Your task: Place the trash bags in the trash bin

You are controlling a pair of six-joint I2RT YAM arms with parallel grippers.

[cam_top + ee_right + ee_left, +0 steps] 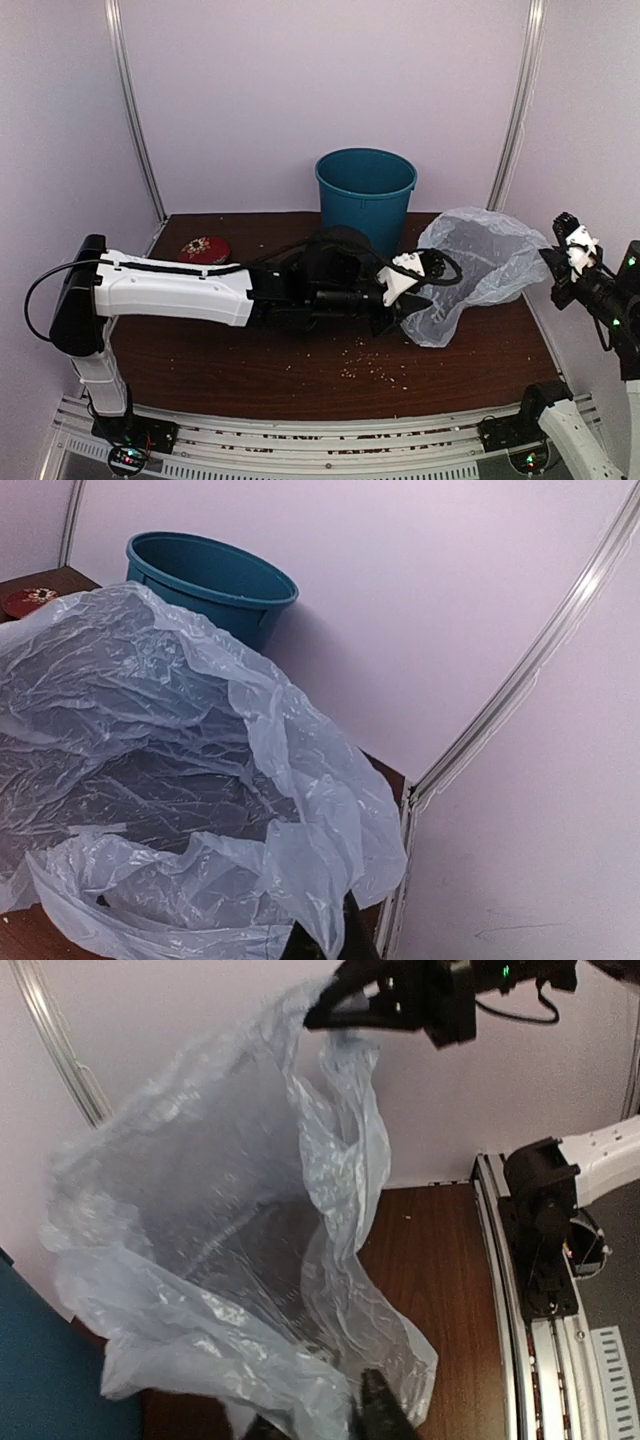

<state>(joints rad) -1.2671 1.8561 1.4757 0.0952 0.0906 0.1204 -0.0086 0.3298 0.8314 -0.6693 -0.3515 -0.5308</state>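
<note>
A dark wooden table (300, 370) stands before lilac walls, with the teal trash bin (366, 195) at upper centre. The pale blue trash bag (480, 255) billows just right of the bin, outside it. The right gripper (550, 258) is pinched tight on the bag's right edge, while the left gripper (406, 305) meets its lower left edge, and whether it grips cannot be told.

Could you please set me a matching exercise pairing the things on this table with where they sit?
Things:
1. round teal plastic bucket
2. thin translucent pale blue plastic bag
3. small round red disc
4. pale scattered crumbs

Places:
A. front centre
B. back left corner
C. right side
D. back centre

Pairs: 1-D, 2-C, 3-B, 4-A
</note>
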